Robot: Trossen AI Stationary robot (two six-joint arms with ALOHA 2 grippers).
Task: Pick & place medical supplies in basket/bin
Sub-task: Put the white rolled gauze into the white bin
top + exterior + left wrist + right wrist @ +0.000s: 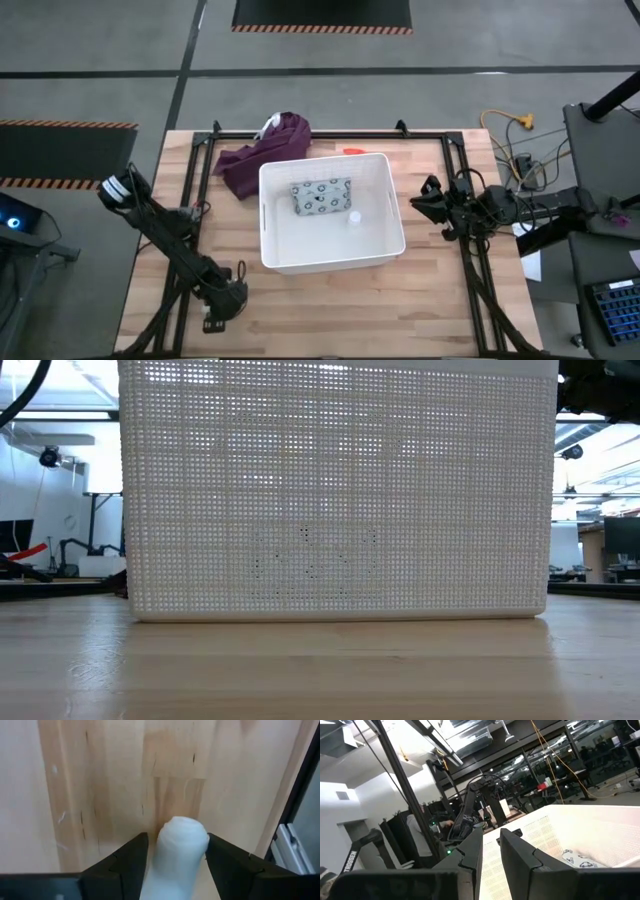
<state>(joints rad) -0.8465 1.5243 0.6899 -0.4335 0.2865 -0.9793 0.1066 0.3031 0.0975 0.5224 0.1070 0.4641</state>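
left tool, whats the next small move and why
Probably close, then lift. The left tool sits low at the table's near edge, fingers around the white oblong piece, while the basket has tall walls to clear.

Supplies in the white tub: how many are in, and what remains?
Two look done: the grey-green packet and tiny white bottle lie inside the tub. Under way: the left gripper, low near the table's front-left, is part open around the white oblong piece. Left: the orange tube behind the tub. The right gripper waits beside the tub.
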